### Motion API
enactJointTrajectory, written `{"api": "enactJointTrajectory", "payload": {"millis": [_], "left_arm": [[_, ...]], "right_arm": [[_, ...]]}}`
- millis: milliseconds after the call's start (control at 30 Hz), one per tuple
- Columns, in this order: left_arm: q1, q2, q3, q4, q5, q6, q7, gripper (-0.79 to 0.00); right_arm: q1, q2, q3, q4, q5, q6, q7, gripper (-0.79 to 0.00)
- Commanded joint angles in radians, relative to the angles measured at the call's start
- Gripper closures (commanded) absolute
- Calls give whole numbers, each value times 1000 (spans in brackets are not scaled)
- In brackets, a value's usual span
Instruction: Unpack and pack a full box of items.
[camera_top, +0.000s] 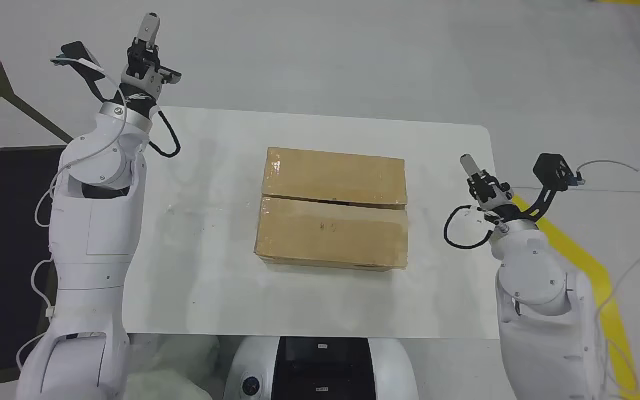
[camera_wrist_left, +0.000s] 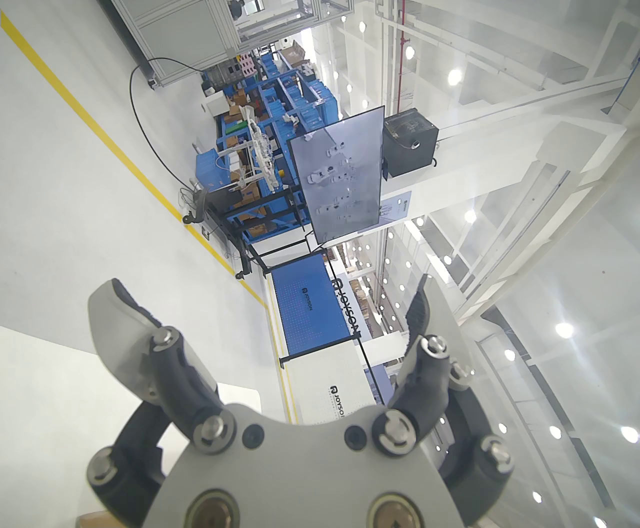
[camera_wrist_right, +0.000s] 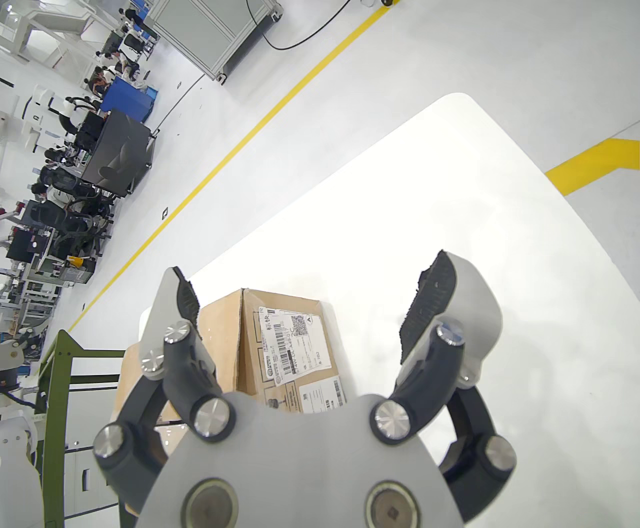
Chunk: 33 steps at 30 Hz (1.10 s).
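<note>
- Cardboard box (camera_top: 332, 208): stands near the middle of the white table (camera_top: 220, 270), its long side running across the robot's front. Both top flaps lie shut and meet at a seam along the length of the lid. Nothing touches the box.
- Shipping label (camera_wrist_right: 292, 345): a white printed sheet stuck on the end face of the box, the face turned toward the right arm. A second, smaller label sits just below it.
- Left gripper (camera_top: 150, 35): held above the far left corner of the table, just past its edge and well apart from the box. It points away from the table into the hall. In the left wrist view its fingers (camera_wrist_left: 125, 305) are spread wide, with nothing between them.
- Right gripper (camera_top: 468, 165): held at the right edge of the table, facing the labelled end of the box and apart from it. Its fingers (camera_wrist_right: 435, 290) are also spread wide and grasp nothing.
- Yellow floor line (camera_top: 570, 250): painted on the floor to the right of the table.
</note>
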<state>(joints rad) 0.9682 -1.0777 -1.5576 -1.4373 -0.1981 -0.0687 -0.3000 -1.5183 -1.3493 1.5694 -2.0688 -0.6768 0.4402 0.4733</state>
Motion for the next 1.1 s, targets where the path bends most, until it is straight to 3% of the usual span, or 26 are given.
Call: {"api": "enactJointTrajectory", "payload": {"millis": [0,133,267,767,1067], "left_arm": [[0,0,0,0,0,0,0,-785],[0,0,0,0,0,0,0,-785],[0,0,0,0,0,0,0,-785],[0,0,0,0,0,0,0,-785],[0,0,0,0,0,0,0,-785]], "right_arm": [[0,0,0,0,0,0,0,-785],[0,0,-1,2,1,-6,1,-785],[0,6,-2,32,1,-84,35,-785],[7,26,53,169,356,-407,270,-785],[26,43,99,227,575,-483,425,-785]]}}
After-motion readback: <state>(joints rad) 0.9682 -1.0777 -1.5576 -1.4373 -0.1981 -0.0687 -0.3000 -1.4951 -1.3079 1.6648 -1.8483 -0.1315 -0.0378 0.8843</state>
